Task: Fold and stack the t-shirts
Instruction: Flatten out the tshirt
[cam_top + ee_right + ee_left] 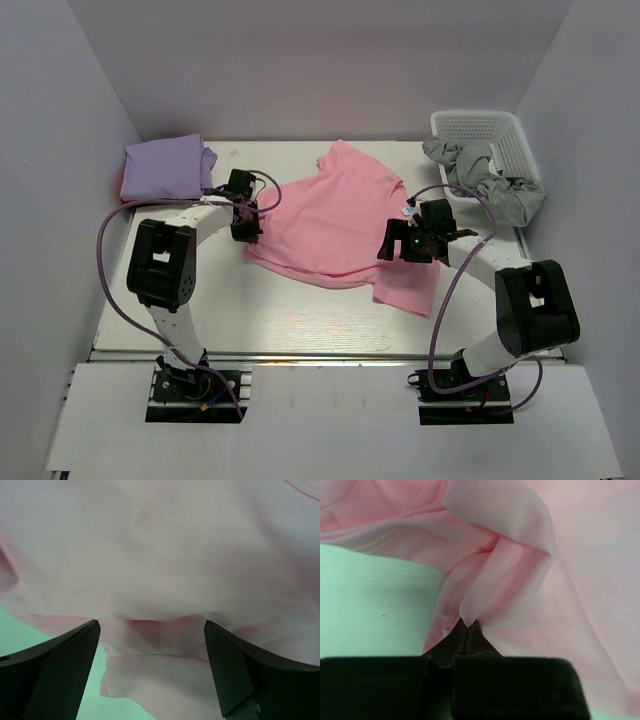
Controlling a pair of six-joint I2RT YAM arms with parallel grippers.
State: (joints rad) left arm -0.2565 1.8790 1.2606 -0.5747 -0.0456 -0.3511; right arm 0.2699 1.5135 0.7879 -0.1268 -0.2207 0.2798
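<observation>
- Cloth from the pink shirt (335, 225) is pinched tight in the left gripper (466, 632). Its jaws are closed on a folded edge, and most of the shirt spreads out ahead of them and to their right.
- The right gripper (150, 640) has its jaws wide apart with nothing in them. Pink cloth lies between and ahead of them, with a loose doubled edge just under the gap.
- The step looks like getting a hold on both sides of the shirt so it can be folded.
- To do it well, I think the right jaws should go down over that edge and close on both layers, not only the top one.
- Then both arms should lift and move together so the shirt does not bunch up.
- The left jaws hold only a small bit, so a hard pull could slip it out.
- The wrist views show each grip up close. The top view cannot, because the grippers hide it.
- Only the top view shows the whole shirt, crumpled near both grippers. It also shows the lavender shirt (165, 168) folded ahead and to the left of the left jaws, and a basket (500, 135) with grey cloth (495, 185) ahead and to the right of the right jaws.
</observation>
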